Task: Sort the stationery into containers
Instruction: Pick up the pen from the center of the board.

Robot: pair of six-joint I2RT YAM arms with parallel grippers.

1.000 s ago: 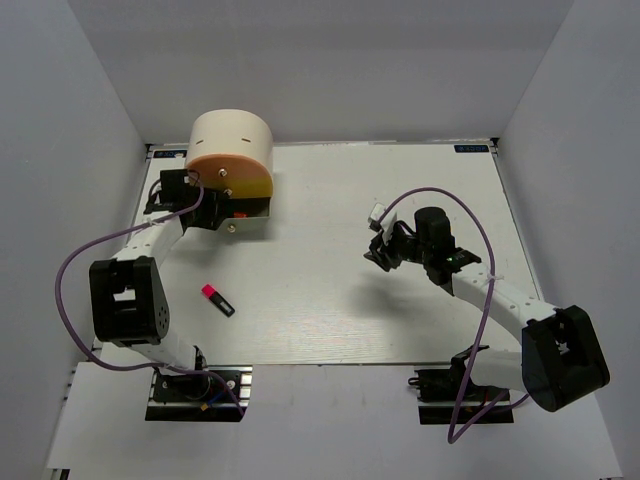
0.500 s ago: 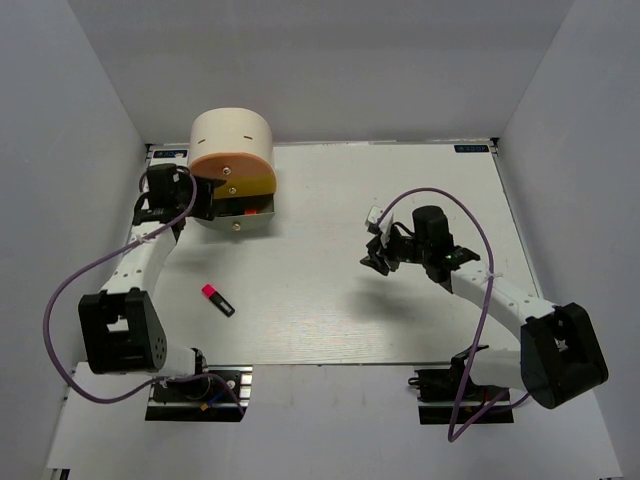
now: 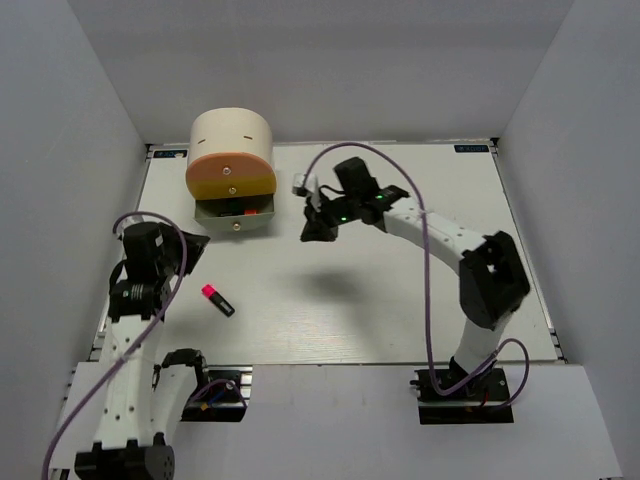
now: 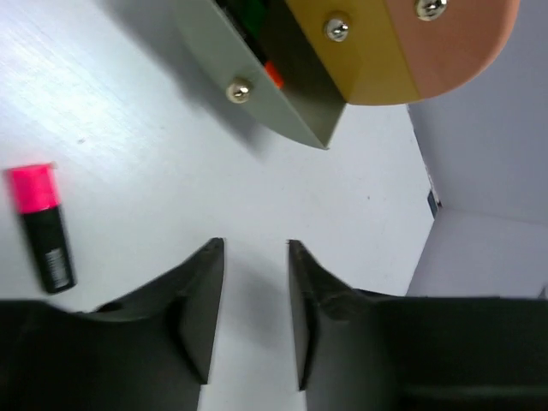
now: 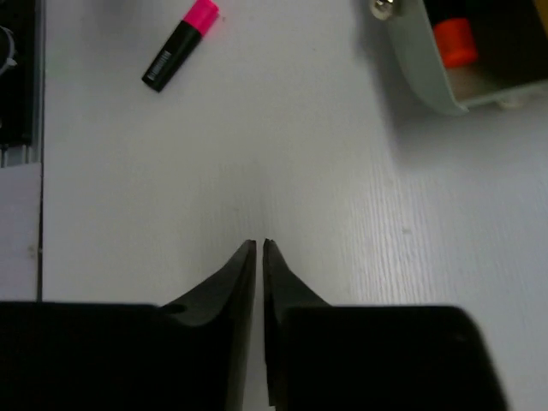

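We see the cream cabinet point(image 3: 230, 140) at the far-left corner of the worktop point(image 3: 400, 300). Its lowest drawer point(image 3: 237, 213) stands open, with an orange cap point(image 5: 451, 41) showing inside. The pink-capped marker point(image 3: 217, 299) lies near the left edge. Left end effector point(image 4: 255, 248): fingers apart, empty. Right end effector point(image 5: 259, 244): fingers pressed together, holding nothing.

Top view: bright, even light from above, no glare. The white table point(image 3: 400, 300) is almost washed out. A soft grey shadow lies approx. at 6 o'clock from the right gripper point(image 3: 312, 230), w/ diffuse edges. Pic is sharp.

Left wrist view: left gripper point(image 4: 254, 248) at 6 o'clock is nearly black and a bit blurred. The grey drawer point(image 4: 282, 120) throws a dim shadow toward 7 o'clock, and its knob point(image 4: 239, 90) glints.

Right wrist view: fingers are black w/o detail. The pink marker point(image 5: 180, 44) at 11 o'clock is slightly soft.
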